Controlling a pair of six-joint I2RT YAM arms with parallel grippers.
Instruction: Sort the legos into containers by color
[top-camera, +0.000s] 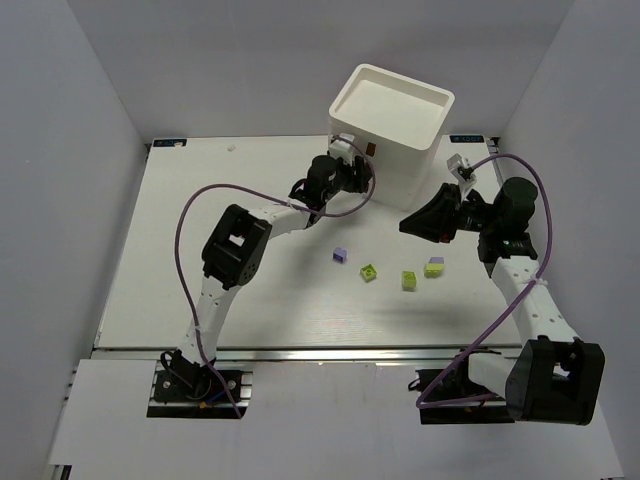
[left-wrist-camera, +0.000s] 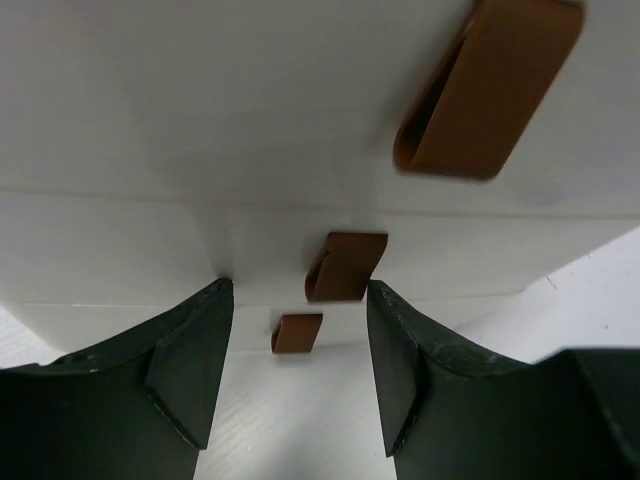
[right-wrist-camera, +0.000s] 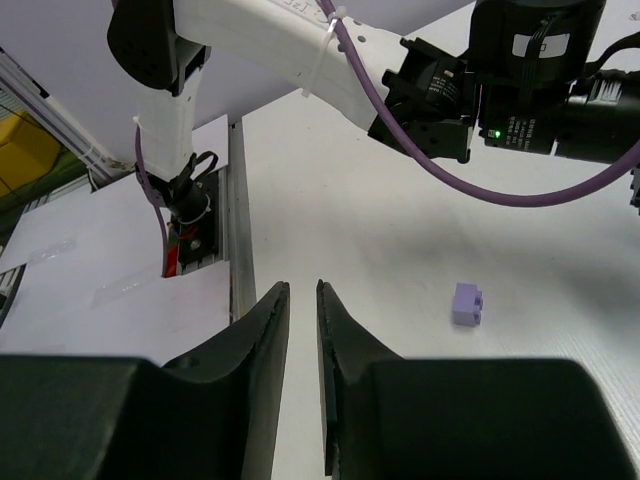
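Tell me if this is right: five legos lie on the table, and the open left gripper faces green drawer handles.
One mistake: the handles are brown, not green, as the left wrist view shows. Otherwise yes: five legos lie on the table, and the open left gripper faces them.

Top view: high above near edge, looking down on whole table. Left wrist: close against drawer unit front. Right wrist: raised, facing left arm, shared with top.
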